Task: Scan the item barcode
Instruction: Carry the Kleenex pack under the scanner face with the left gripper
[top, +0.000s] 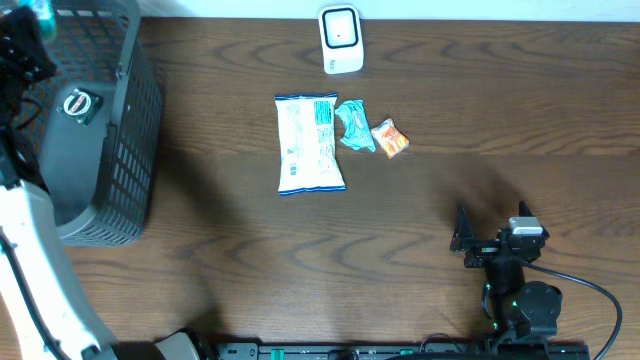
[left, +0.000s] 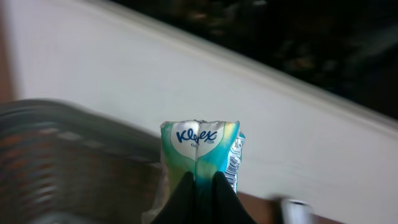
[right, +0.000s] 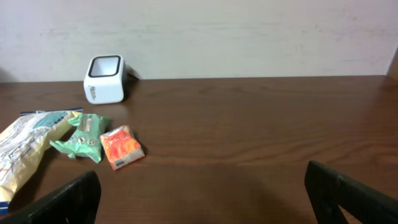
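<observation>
Here's the one brand that reads: "Kleenex" in blue script, on a white heart-shaped badge at the top of the teal-green tissue pack (left: 200, 146), with a crease running through the middle letters. A tiny line sits under it, too fine to make out. Blue print runs down the pack's right edge, blurred. Over on the table, the white-and-blue bag (top: 310, 143), teal packet (top: 354, 126) and orange packet (top: 390, 137) all carry print, too small to read.

White left arm (top: 35, 250), black fingers (right: 348, 193)
</observation>
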